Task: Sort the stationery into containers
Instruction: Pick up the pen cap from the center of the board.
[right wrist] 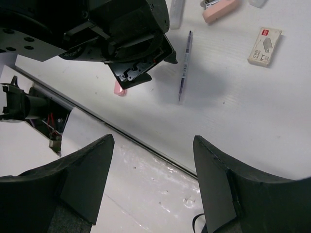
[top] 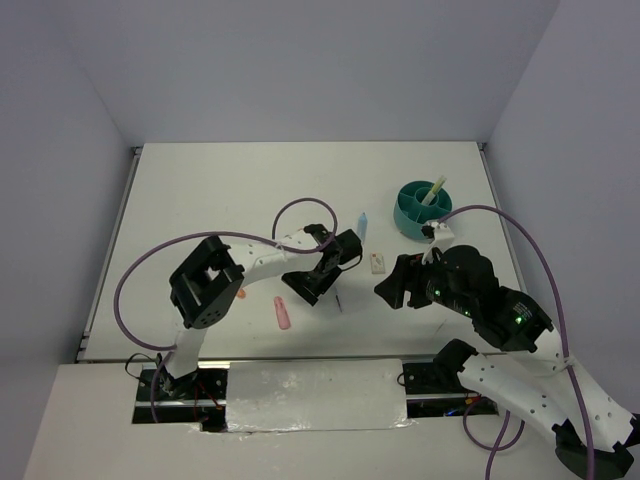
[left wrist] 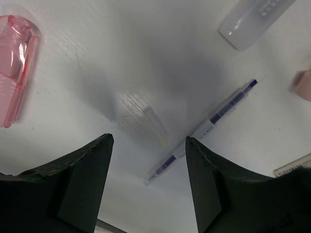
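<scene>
The thin pen [left wrist: 204,128] lay flat on the white table [top: 200,200], just in front of the left arm and well short of the teal organiser [top: 408,212]. In the left wrist view its long axis ran on a diagonal from lower left to upper right, with the dark blue-violet end at the upper right. From above, it lay roughly along the near-to-far line, tilted slightly. Its barrel was clear and slender, showing a violet-blue core, and a white label band wrapped its middle.

The left end effector [left wrist: 148,140] hung over the pen with its jaws spread, one finger on each side of the near half. The right-hand finger stood just beside the barrel and nothing was clamped. The right end effector [right wrist: 153,141] was also released, with nothing between its jaws, and was poised above the table to the right of the pen.

A pink highlighter [left wrist: 14,68] lay to the left of the pen, apart from it. A pale blue highlighter [top: 362,226] lay beyond it, with its long axis also near-to-far. A small white staple box [right wrist: 265,46] sat to the right. A yellow pen [top: 436,189] stood leaning in the organiser.
</scene>
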{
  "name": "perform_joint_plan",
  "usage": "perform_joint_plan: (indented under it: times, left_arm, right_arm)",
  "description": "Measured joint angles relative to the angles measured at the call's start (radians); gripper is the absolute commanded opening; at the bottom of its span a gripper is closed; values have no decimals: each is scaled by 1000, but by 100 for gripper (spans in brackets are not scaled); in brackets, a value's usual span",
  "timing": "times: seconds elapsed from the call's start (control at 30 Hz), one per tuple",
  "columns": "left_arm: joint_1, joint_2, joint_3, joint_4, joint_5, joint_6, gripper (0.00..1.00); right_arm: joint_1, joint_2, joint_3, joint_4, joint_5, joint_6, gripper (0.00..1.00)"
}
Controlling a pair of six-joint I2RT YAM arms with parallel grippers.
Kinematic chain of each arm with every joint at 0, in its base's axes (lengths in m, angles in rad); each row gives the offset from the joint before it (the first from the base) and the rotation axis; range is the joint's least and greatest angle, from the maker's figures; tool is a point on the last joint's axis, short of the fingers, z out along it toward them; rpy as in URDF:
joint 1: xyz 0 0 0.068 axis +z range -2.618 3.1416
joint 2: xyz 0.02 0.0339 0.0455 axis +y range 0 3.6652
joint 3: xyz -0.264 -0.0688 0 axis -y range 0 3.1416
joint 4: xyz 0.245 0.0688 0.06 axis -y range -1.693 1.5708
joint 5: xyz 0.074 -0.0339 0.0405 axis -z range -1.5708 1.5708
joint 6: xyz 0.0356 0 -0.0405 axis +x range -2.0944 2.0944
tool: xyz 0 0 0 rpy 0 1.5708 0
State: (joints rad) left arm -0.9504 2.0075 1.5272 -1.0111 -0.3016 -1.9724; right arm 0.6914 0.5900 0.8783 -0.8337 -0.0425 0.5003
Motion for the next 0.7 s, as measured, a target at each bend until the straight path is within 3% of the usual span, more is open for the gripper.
perform_joint_plan:
  times: [0.53,0.67,0.7]
  left_arm:
    - [0,22,-52,53,31,0,60]
    - [0,22,-54,45,37,1,47]
    - [0,22,-55,42,39,1,39]
  right_arm:
    - [0,0,0,-16,-9,-23,74]
    - [0,0,0,-16,-14,-23,74]
    - [0,0,0,-16,-14,-23,74]
